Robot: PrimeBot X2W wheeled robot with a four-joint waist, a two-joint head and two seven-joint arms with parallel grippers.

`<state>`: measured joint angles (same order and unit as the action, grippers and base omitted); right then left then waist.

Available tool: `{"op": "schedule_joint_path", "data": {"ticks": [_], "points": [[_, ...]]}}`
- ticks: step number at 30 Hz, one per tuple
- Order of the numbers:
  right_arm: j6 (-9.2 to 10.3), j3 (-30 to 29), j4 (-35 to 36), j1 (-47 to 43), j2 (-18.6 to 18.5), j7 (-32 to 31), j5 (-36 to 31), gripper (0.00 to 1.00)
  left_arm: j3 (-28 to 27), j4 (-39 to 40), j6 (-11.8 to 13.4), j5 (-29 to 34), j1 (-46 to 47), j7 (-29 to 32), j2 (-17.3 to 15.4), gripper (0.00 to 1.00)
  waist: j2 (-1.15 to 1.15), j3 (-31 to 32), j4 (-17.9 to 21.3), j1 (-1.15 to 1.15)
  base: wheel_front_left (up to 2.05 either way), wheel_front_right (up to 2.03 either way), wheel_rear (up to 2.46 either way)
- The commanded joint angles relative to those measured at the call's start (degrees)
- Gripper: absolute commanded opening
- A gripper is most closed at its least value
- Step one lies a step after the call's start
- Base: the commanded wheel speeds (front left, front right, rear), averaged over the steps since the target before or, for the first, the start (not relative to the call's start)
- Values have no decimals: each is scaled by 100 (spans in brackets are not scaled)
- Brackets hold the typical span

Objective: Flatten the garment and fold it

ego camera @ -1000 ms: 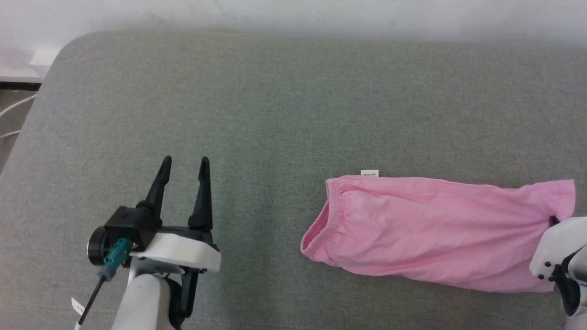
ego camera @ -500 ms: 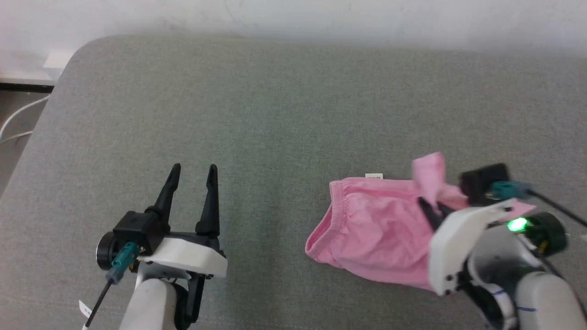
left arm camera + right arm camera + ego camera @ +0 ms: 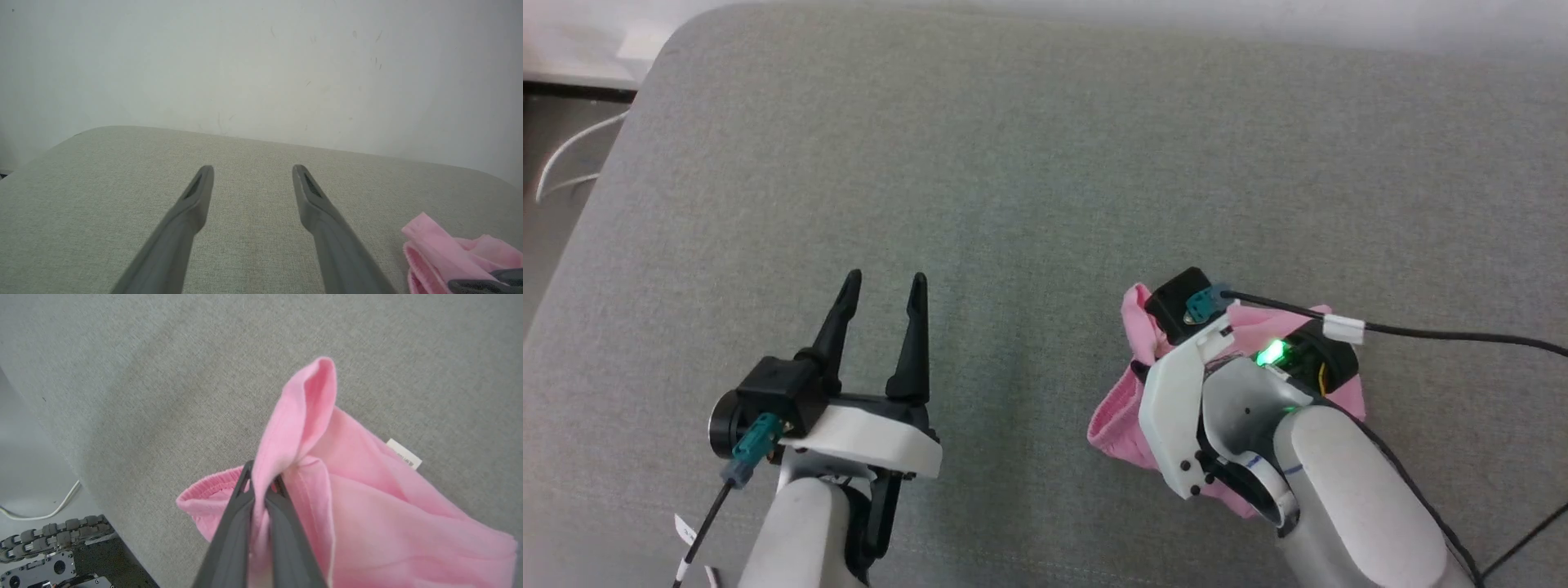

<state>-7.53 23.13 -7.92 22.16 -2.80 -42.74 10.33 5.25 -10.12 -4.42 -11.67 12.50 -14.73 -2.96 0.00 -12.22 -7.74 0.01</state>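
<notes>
- Item: the garment (image 3: 367, 514), light pink thin cloth. It lies on the right half of the grey padded surface (image 3: 1045, 163), toward the near edge and well apart from the left gripper.
- Waistband (image 3: 204, 494): gathered elastic, at the left end of the garment, resting on the padding.
- Label (image 3: 403, 454): small, white, poking out from the far edge of the cloth and lying flat on the padding.
- Right gripper (image 3: 261, 479): fingers pressed together on a pinched ridge of pink cloth. The ridge stands up past the fingertips as a loose loop, held over the waistband end.
- Left gripper (image 3: 885, 284): fingers spread wide with nothing between them. It hovers over bare padding on the left, pointing toward the far wall (image 3: 261, 61).
- Done, as judged: the lower layer looks spread fairly smooth, so flattening appears largely complete. A first fold seems under way, with one end of the cloth doubled back over the other.
- Left, as judged: the held end is not yet laid down or let go, and the upper layer is bunched rather than flat. The edges need lining up, the top needs smoothing, and a further fold may follow.
- Unclear: the right arm hides much of the garment in the head view, so how well the two layers match cannot be told.
</notes>
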Motion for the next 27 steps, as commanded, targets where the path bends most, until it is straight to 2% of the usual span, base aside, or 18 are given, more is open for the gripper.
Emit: {"op": "schedule_joint_path", "data": {"ticks": [1, 2, 3, 7, 11, 18, 21, 24, 27], "points": [[4, 54, -194, 142, -8, 89, 105, 4, 21, -1, 33, -69, 85, -27, 8, 100, 0, -96, -90, -1, 0, 0, 0], [4, 106, -279, 193, -8, 164, 174, 41, 29, -4, 38, -75, 93, -27, 8, 100, 0, -105, -97, -1, 0, 0, 0], [4, 146, -329, 224, -8, 239, 282, 100, 31, -7, 43, -79, 97, -27, 8, 100, 0, -109, -97, -1, 0, 0, 0], [4, 215, -203, 301, -8, 571, 695, 100, -13, -17, 65, -75, 66, -27, 8, 100, 0, -73, -22, -1, 0, 0, 0], [4, 44, 368, 230, -8, 1181, 989, 100, -47, -23, 70, -58, 31, -27, 8, 100, 0, 51, 93, -1, 0, 0, 0], [4, -882, 1336, -476, -8, 2600, 998, 100, -120, 50, 54, 8, -71, -27, 8, 100, 0, 308, 354, -1, 0, 0, 0], [4, -1199, 1320, -984, -8, 2730, 1104, 100, -163, 84, 44, 47, -140, -27, 8, 100, 0, 402, 496, -1, 0, 0, 0], [4, -1416, 1221, -1391, -8, 2663, 1031, 100, -182, 88, 34, 75, -194, -27, 8, 100, 0, 484, 579, -1, 0, 0, 0], [4, -1668, 1226, -1697, -8, 2869, 903, 100, -210, 113, 28, 89, -247, -27, 8, 100, 0, 547, 644, -1, 0, 0, 0]]}}
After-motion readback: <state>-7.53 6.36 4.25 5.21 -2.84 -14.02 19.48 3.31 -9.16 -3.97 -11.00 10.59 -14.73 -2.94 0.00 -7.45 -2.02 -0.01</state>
